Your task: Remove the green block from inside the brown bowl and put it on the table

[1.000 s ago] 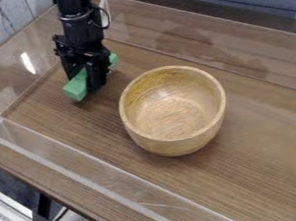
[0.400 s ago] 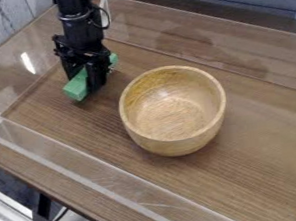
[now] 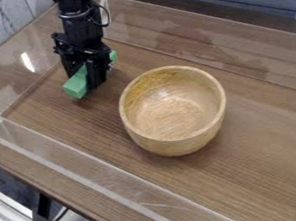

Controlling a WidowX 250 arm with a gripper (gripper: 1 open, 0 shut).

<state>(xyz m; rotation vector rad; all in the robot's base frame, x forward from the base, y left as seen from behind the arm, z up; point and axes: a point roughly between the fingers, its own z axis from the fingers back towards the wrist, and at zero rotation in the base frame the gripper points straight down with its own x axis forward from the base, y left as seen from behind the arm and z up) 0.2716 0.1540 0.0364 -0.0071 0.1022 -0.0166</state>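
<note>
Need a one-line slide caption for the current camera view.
Robot gripper at the green block, beside the brown bowl on the wood-grain table.

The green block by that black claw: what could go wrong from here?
The gripper is around the green block, hiding part of it, so opening might drag or tip the block. The block also looks slanted, so it may settle crookedly. The wooden bowl sits close by; a sideways swing could bump it.
</note>
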